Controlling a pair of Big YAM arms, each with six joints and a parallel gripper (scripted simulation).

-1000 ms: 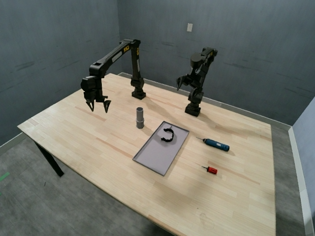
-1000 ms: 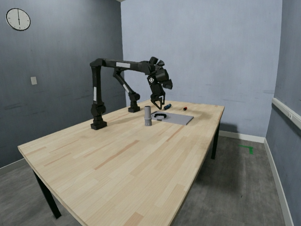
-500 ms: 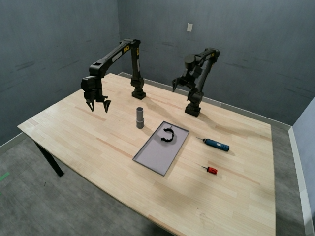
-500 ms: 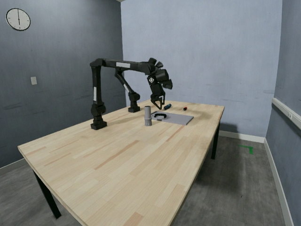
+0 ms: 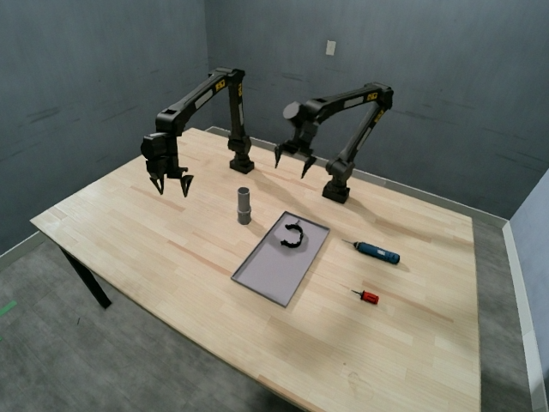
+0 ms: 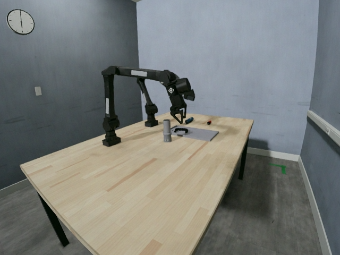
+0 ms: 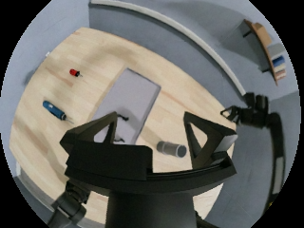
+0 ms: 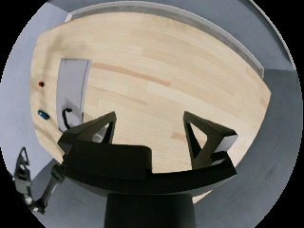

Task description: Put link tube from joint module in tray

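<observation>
The upright grey cylindrical link tube (image 5: 243, 201) (image 6: 167, 126) (image 7: 169, 148) was seen front-right of the left claw (image 5: 290, 171) (image 7: 150, 115) — left spread wide, as was the right claw (image 5: 173, 194) (image 6: 183, 120) (image 8: 149, 114).

Top and exterior views (both high-set) share the table (image 5: 190, 266) (image 6: 137, 175).

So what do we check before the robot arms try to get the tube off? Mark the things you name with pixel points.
Left gripper (image 5: 290, 172) (image 7: 150, 114) (image 8: 25, 157) open: ok.
Right gripper (image 5: 173, 194) (image 6: 183, 119) (image 7: 225, 115) (image 8: 150, 114) open: ok.
Joint module (image 5: 244, 217) (image 6: 167, 137) (image 7: 160, 146) standing outside the tray (image 5: 274, 275) (image 6: 203, 133) (image 7: 128, 95) (image 8: 71, 85): ok.
Joint module held steady by a gripper: not ok, neither grips it.
Tray free of other things: not ok, a black C-shaped part (image 5: 302, 235) (image 6: 181, 129) (image 7: 123, 117) (image 8: 65, 114) is inside.
Link tube (image 5: 243, 199) (image 6: 166, 126) (image 7: 176, 150) loose enough to lift: cannot tell.
</observation>
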